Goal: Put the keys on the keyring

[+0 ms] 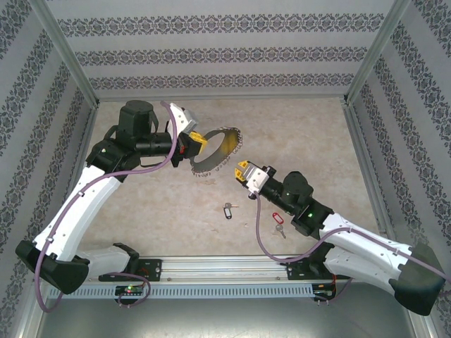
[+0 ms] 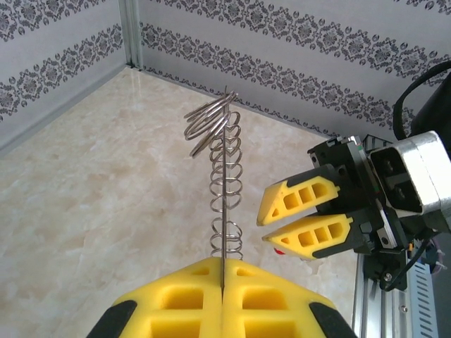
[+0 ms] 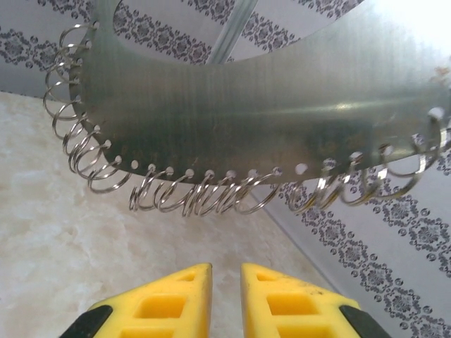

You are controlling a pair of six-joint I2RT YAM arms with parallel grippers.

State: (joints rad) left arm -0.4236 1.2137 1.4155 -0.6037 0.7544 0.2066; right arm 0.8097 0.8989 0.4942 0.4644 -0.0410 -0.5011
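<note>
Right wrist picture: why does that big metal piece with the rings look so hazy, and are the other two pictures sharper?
Right wrist: the keyring is very near the lens, its metal band soft and streaky, the top right corner washed out white. Left wrist: its rings, edge-on, are crisp. Top external: even light, faint shadows; the red-tagged key and dark-tagged key too small for detail.

A robot test cell in a lab, not a home. The bench (image 1: 303, 127), with a marble-look top, is boxed in by bare aluminium posts (image 1: 70, 53) and flat wall panels (image 1: 211, 56) papered in a repeating ornamental band. Two cabled robot arms (image 1: 84, 204) are bolted to a slotted metal rail (image 1: 225, 267) along its near edge.
</note>
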